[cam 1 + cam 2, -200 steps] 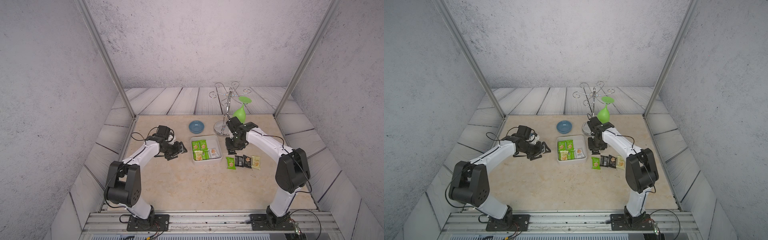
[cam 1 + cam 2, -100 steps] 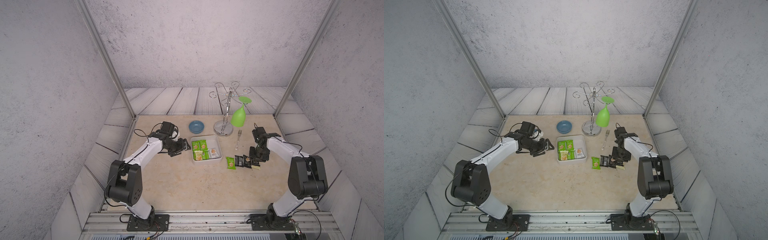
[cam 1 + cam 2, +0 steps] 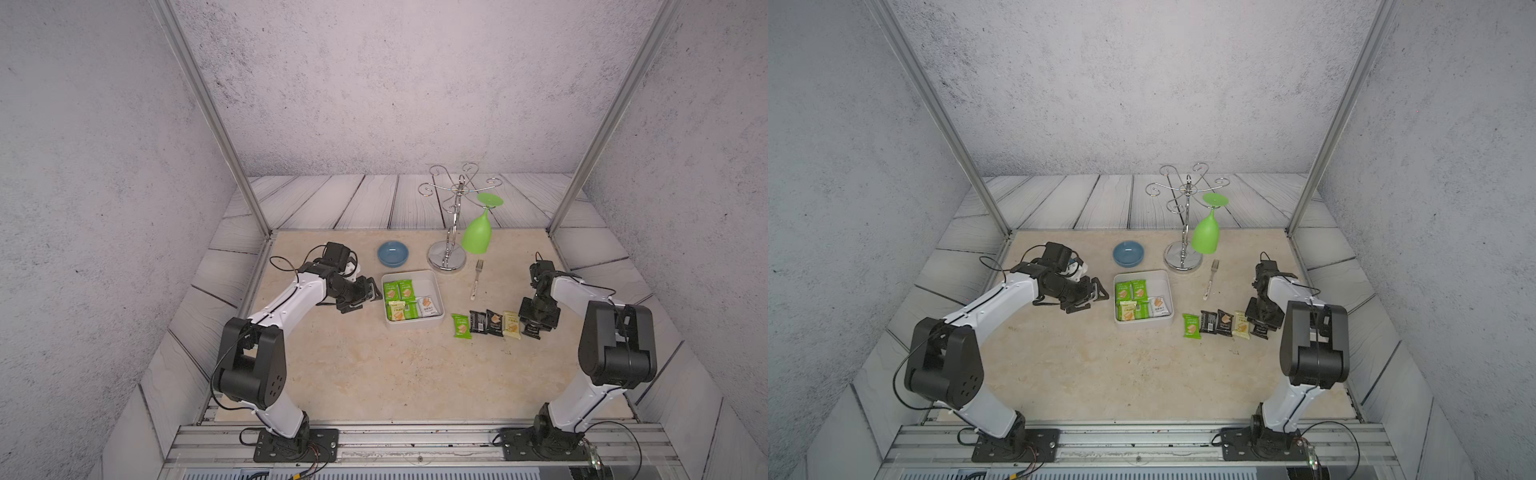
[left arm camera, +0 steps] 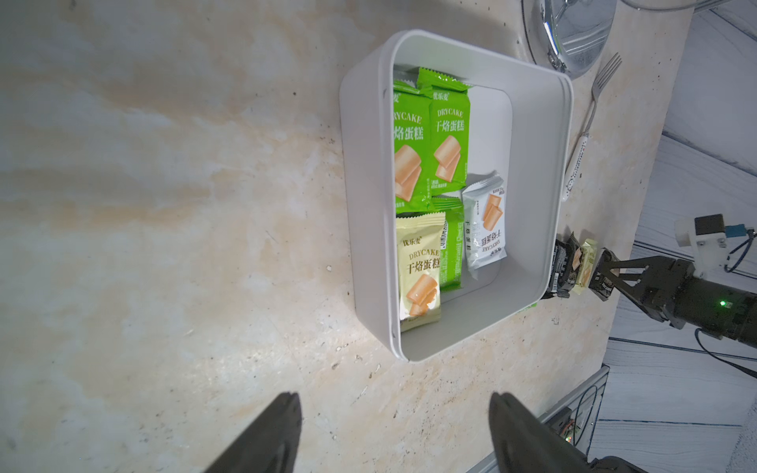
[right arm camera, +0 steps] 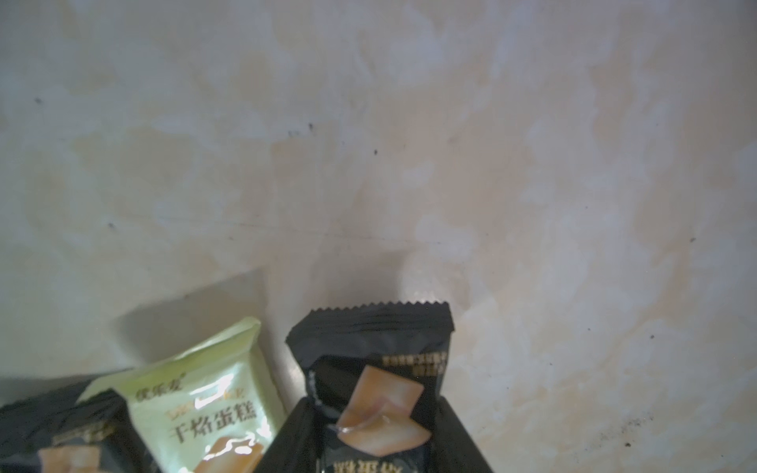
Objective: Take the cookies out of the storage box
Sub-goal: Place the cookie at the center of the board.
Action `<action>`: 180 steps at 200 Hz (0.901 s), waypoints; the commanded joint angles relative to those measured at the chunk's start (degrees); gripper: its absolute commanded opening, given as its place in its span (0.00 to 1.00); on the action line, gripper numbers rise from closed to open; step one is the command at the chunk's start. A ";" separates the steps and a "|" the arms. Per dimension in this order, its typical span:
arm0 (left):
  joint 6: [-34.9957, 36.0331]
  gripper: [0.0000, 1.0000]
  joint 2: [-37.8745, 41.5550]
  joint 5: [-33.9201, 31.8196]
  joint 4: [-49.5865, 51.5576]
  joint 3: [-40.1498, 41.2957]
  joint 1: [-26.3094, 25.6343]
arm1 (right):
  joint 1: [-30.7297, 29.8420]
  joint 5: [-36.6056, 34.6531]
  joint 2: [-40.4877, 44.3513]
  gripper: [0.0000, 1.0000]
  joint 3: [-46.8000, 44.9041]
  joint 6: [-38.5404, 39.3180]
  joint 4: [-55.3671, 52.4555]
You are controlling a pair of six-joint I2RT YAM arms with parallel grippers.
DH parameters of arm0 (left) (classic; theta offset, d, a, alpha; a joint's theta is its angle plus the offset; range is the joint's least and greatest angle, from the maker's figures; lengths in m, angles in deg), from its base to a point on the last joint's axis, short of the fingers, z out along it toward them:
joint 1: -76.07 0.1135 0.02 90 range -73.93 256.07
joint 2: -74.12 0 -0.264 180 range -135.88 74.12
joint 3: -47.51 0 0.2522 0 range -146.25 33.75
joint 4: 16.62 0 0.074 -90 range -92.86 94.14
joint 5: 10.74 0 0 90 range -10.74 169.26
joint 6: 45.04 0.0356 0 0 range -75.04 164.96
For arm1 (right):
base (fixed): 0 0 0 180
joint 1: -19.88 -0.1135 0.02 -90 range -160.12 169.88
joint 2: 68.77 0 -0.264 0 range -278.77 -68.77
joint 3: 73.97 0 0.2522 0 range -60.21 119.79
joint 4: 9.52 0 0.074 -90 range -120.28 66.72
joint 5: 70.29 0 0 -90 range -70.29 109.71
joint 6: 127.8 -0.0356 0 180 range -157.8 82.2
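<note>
Your left jaws stand wide and empty over the bench [image 3: 353,374], just beside the left wall of the storage box [image 3: 411,273]. 6 of the cookies [image 4: 448,143] lie inside the box: 4 green, 1 cream and 1 white. Your right jaws grip a black packet [image 5: 381,368] low at the bench. It sits at the right end of a row with a green packet [image 3: 460,325], 2 more black ones and a cream one. The row begins near the box's right side.

White storage box [image 4: 536,172], green cookies [image 4: 448,139] (biscuit-printed)
</note>
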 commanded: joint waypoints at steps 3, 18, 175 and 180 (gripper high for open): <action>1.13 0.78 -0.35 -0.82 0.86 -0.82 -0.32 | 0.52 -0.75 -1.24 0.44 -0.20 0.41 0.90; 1.12 0.78 -0.30 -1.04 0.95 -0.74 -0.30 | 0.50 -0.67 -1.28 0.46 -0.25 0.46 0.99; 0.16 0.78 0.39 -2.54 -2.37 1.46 -0.21 | -10.35 17.29 11.28 0.59 1.28 -8.26 4.86; 0.20 0.78 0.47 -2.62 -2.43 1.59 -0.20 | -11.61 17.57 11.23 0.59 1.58 -8.78 5.45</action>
